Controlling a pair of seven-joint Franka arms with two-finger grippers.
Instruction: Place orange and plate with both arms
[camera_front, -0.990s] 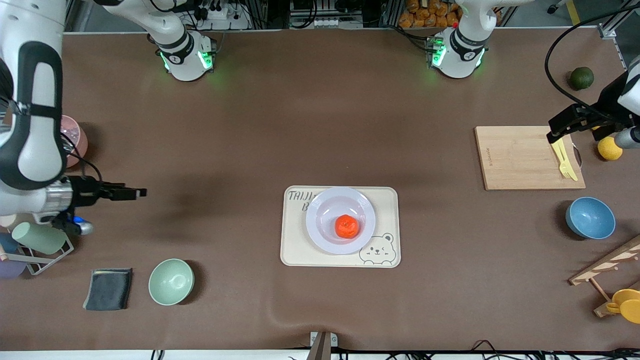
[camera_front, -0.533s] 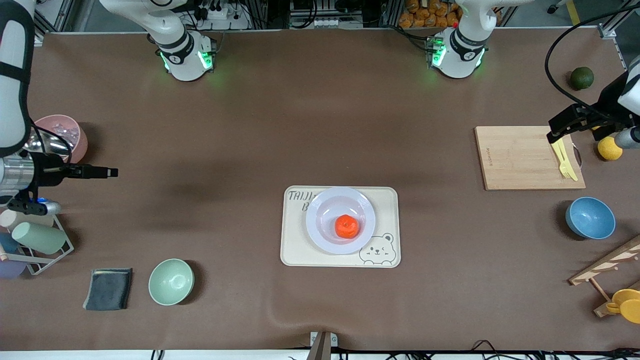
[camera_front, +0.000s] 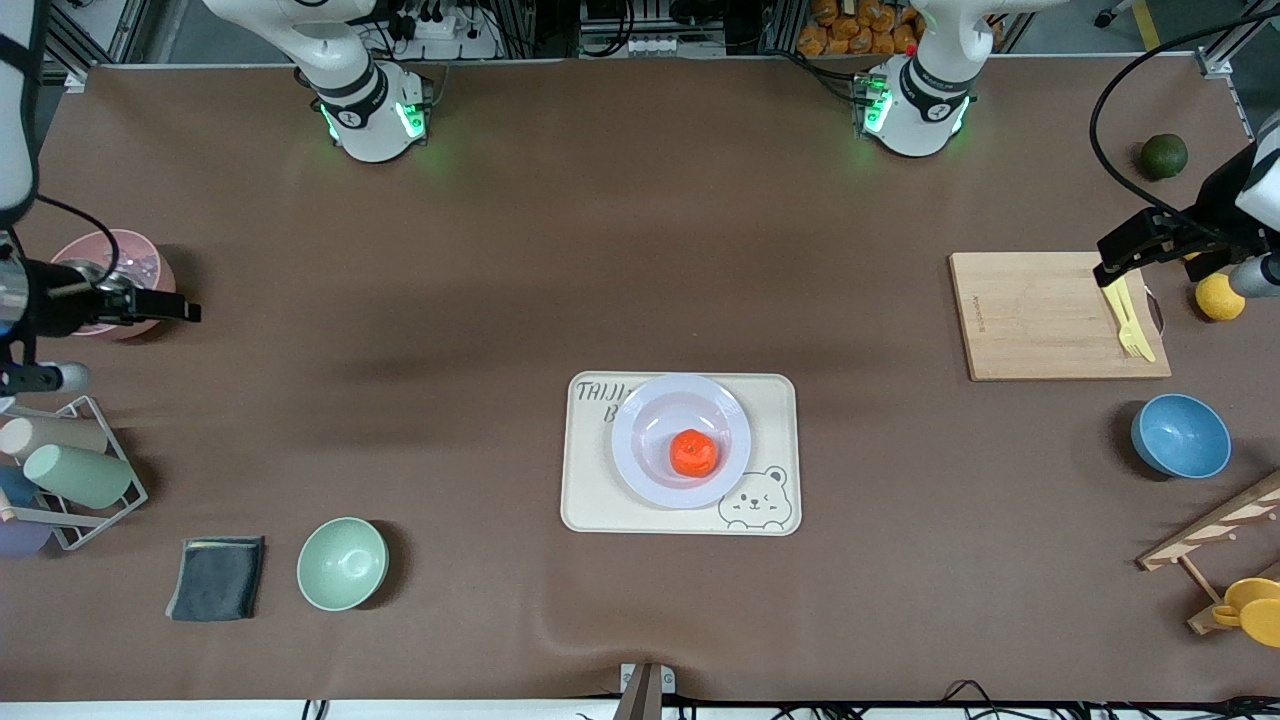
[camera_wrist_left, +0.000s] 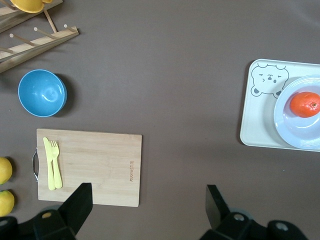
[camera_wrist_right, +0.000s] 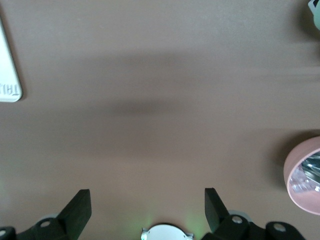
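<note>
The brown worktop (camera_front: 640, 250) carries a cream bear-print tray (camera_front: 590, 500) at its middle, nearer the front camera than both arm bases. On the tray sits the plate (camera_front: 640, 415) – pale lavender, shallow, wide-rimmed – and the orange (camera_front: 694, 453) rests in its well.

The plate looks rigid and smooth, probably light but slippery; its thin rim is the likely place to pinch, from the side, kept level so the fruit does not roll. The orange appears small, round and slightly soft – best taken across its middle with gentle pressure.

The left gripper (camera_front: 1120, 258) hangs over the cutting board (camera_front: 1030, 315), fingers (camera_wrist_left: 80, 206) spread wide, empty. The right gripper (camera_front: 165, 312) is over the pink bowl (camera_front: 150, 260), fingers (camera_wrist_right: 79, 207) likewise apart, holding nothing.
</note>
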